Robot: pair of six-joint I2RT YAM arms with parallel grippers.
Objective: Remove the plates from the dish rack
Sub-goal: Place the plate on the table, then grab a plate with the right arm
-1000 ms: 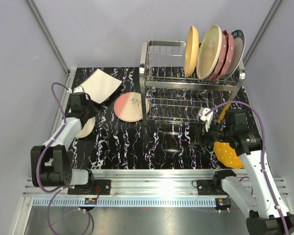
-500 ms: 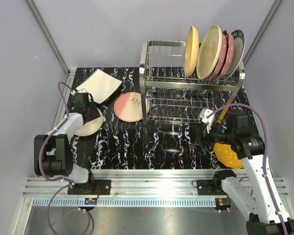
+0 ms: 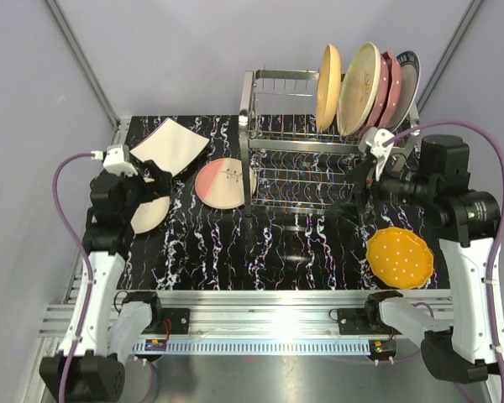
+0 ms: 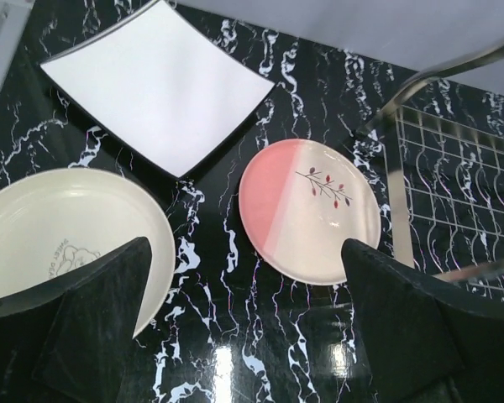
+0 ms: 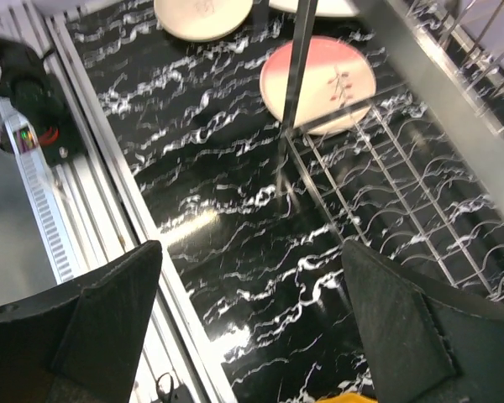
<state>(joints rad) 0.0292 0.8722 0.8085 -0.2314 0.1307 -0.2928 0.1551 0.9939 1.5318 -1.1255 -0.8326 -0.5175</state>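
Plates (image 3: 365, 88) in dish rack (image 3: 302, 143): overhead only | left gripper (image 4: 245, 248) spread | right gripper (image 5: 250, 248) spread

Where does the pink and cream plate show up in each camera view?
Top external: plate lies flat left of centre, just left of the rack.
Left wrist: plate at centre, rack on its right.
Right wrist: plate at top centre, partly behind the rack.
Shared landmark: the rack's corner post beside the plate.

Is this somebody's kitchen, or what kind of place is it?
Probably a robot test booth, not a real kitchen. A left arm and a right arm are bolted to a metal rail. Plain grey walls surround a small table holding a dish rack of plates.
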